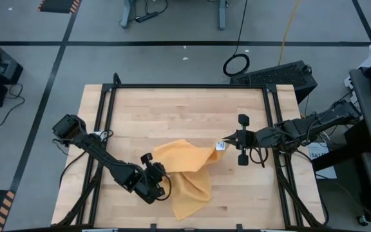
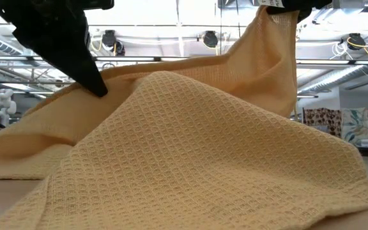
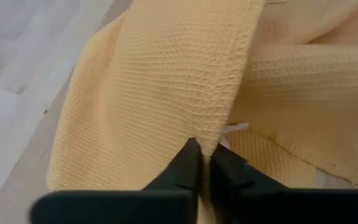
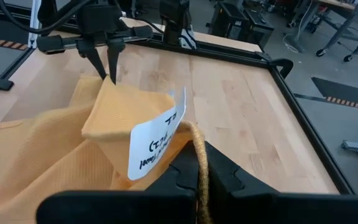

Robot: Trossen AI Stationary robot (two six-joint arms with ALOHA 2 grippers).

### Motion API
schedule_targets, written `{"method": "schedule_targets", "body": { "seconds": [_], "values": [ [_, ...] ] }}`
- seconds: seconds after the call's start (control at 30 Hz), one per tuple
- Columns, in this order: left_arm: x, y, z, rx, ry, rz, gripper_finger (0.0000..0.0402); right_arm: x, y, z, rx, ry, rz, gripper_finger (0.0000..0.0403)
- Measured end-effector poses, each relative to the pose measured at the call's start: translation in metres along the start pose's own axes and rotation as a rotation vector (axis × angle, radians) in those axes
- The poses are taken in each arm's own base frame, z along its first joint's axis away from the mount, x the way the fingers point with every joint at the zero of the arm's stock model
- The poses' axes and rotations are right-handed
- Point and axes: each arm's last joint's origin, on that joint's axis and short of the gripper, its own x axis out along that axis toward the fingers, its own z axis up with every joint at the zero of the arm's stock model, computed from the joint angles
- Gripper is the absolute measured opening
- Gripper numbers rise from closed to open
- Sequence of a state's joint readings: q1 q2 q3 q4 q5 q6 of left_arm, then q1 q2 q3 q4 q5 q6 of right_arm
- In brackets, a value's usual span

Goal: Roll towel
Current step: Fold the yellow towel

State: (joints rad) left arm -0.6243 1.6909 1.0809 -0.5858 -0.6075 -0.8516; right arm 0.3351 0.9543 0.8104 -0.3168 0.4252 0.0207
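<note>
The mustard-yellow towel (image 1: pixel 187 177) lies rumpled on the wooden tabletop, near its front middle. Its near part (image 1: pixel 189 201) rests on the wood, and it fills the low view (image 2: pixel 190 147). My left gripper (image 1: pixel 160 171) is shut on the towel's left side. It also shows in the low view (image 2: pixel 96 88) and far off in the right wrist view (image 4: pixel 109 73). My right gripper (image 1: pixel 227 144) is shut on the towel's right corner, where the white tag (image 4: pixel 157 140) sticks out. My left gripper pinches a hemmed edge of the towel (image 3: pixel 215 138) between its two fingers, slanting down from the table's left. The cloth rises to a peak at the fingertips (image 4: pixel 110 79) and falls slack from there to the table. My right gripper pinches the towel's edge right beside the white tag (image 4: pixel 195 135) between its two fingers, coming about level from the table's right. That corner is lifted clear of the table (image 2: pixel 275 25). The cloth slopes down from it toward the middle.
A black frame (image 1: pixel 192 86) runs around the tabletop. Bare wood (image 1: pixel 172 113) lies beyond the towel toward the far edge. Cables and a black case (image 1: pixel 275 74) sit off the table at the far right.
</note>
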Motion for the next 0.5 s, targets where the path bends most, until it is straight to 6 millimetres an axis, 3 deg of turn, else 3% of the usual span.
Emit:
{"method": "schedule_targets", "body": {
  "seconds": [0.1,0.37,0.5],
  "values": [
    [-0.004,0.001,0.003,-0.018,-0.011,-0.012,0.0011,0.0,0.0,0.0,-0.001,0.001,0.0,0.0],
    [-0.013,0.006,0.009,-0.038,-0.066,0.0,0.011,0.0,0.0,0.0,0.001,0.003,0.001,0.0],
    [-0.013,0.006,0.009,-0.029,-0.066,0.003,0.0126,0.0,0.0,0.0,0.001,0.003,0.001,0.0]
  ]
}}
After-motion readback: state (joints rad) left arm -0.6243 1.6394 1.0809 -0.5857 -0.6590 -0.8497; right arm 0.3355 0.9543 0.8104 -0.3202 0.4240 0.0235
